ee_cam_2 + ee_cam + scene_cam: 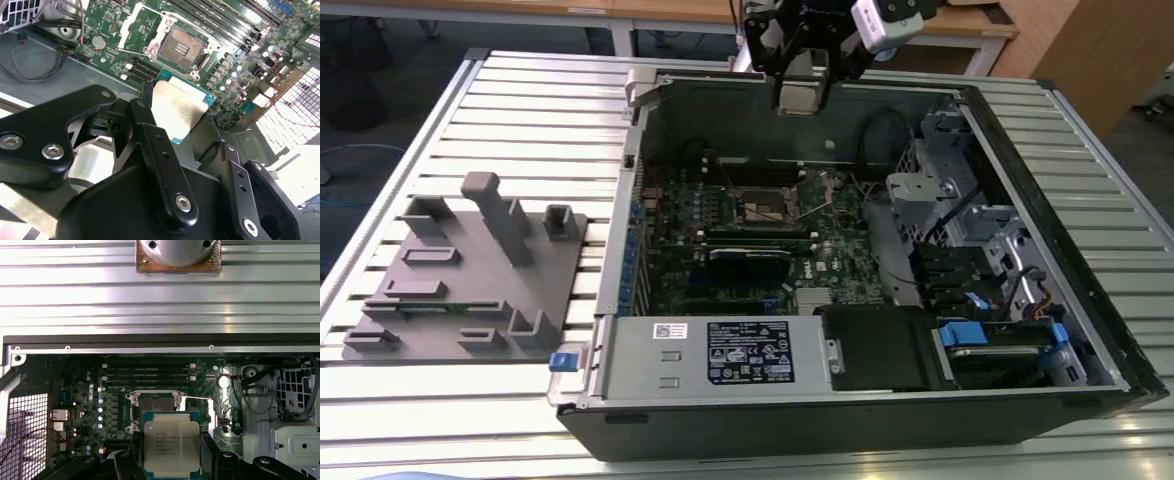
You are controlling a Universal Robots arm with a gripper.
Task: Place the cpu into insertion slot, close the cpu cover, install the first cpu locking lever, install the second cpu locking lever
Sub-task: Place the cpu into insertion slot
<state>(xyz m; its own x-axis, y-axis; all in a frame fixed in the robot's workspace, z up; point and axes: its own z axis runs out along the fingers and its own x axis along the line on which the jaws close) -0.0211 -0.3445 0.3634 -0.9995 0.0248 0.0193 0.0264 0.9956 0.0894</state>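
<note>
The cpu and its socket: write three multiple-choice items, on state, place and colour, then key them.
1. The insertion slot is: A holding a chip; B covered; C empty, contacts bare.
2. The cpu is: A seated in the slot; B clamped in the gripper above the motherboard; C lying loose on the motherboard.
3. The cpu's top is: A silver-grey; B black; C gold.
C: bare contacts show in the second wrist view. B: both wrist views show it gripped. A: its lid is dull metal.
</note>
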